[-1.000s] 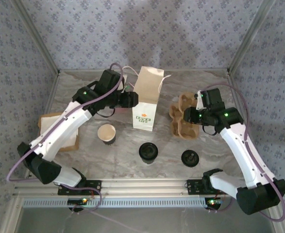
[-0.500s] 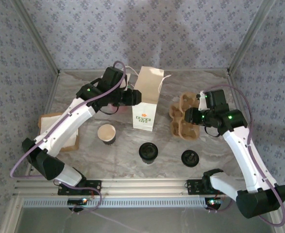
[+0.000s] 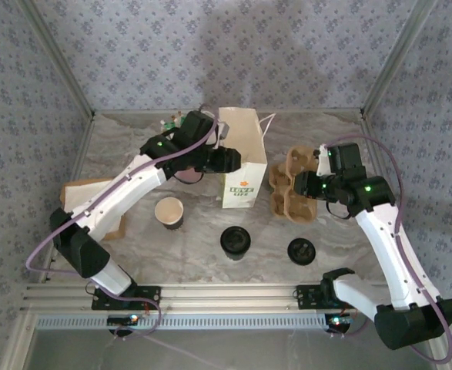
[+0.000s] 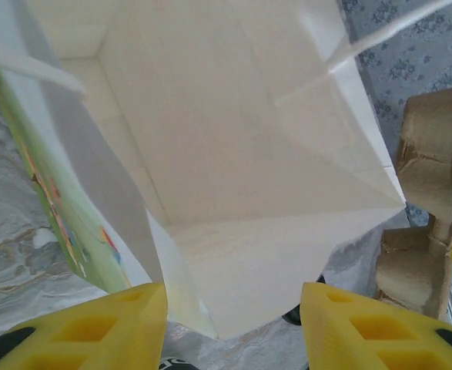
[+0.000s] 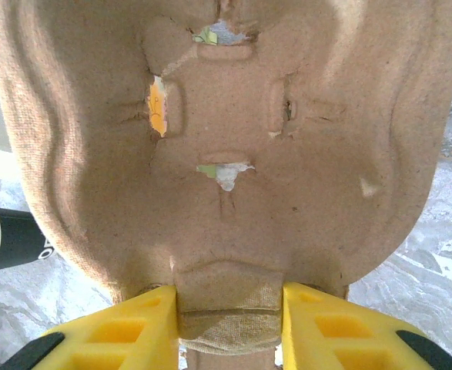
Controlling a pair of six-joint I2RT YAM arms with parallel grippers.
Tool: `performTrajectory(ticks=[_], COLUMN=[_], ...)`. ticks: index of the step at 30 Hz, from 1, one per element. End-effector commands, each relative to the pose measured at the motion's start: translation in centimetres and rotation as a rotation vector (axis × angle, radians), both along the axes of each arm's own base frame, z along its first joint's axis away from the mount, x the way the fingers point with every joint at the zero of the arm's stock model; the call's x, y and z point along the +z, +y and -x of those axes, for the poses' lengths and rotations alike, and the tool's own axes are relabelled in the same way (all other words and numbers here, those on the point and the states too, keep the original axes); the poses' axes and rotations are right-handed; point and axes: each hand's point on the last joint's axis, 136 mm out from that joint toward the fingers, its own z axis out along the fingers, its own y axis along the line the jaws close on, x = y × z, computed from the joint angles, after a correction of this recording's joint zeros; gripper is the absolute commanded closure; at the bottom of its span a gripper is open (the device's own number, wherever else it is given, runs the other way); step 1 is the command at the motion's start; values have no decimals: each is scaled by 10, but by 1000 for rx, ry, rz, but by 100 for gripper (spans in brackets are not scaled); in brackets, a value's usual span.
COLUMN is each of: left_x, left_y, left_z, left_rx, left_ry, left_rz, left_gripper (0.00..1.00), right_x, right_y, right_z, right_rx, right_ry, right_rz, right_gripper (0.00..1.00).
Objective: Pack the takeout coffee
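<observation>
The coffee (image 3: pixel 236 241), a dark cup under a black lid, stands upright on the marbled surface (image 3: pixel 195 258), near its middle and toward the 6 o'clock edge, with nothing touching it. A loose black lid (image 3: pixel 302 251) lies at its 3 o'clock, apart from it. An open cup (image 3: pixel 169 212) with a cream inside stands at its 10 o'clock.

At the coffee's 12 o'clock a white paper bag (image 3: pixel 245 146) leans with its mouth open. The left end effector (image 3: pixel 227 158) sits at the bag's 9 o'clock side. In the left wrist view its yellow fingers (image 4: pixel 102 324) stand spread, the bag's (image 4: pixel 233 154) near rim dips between them, and no clamp on it is visible.

Between 1 and 2 o'clock from the coffee lies a brown pulp cup carrier (image 3: pixel 291 173), just beside the bag. The right end effector (image 3: pixel 296 185) pinches it. In the right wrist view the end effector (image 5: pixel 229 304) presses on a tab at the carrier's (image 5: pixel 226 154) edge.

A flat brown piece (image 3: pixel 95 204) rests far out at roughly 9 o'clock.
</observation>
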Motion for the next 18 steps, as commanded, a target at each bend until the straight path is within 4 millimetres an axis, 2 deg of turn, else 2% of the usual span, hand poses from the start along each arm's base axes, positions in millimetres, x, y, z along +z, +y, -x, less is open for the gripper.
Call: performTrajectory(ticks=[1,4,12,18], left_x=[18,18,20,27], left_y=[-16,-18,24,33], left_z=[6,12,7,-5], left_rx=[-26,-28,98,135], left_ry=[-22,-29,-95,-125], left_rz=[59,47,-128,-206], left_gripper=[51,50,45,42], right_x=[3,5,6,7], right_y=[-2,-3,-2,-2], right_z=[7,7,7,8], right_rx=[13,8,11,11], right_ry=[-3,-7,-13,-14], right_rz=[0,2,-7,-12], right_gripper=[63,63,64,64])
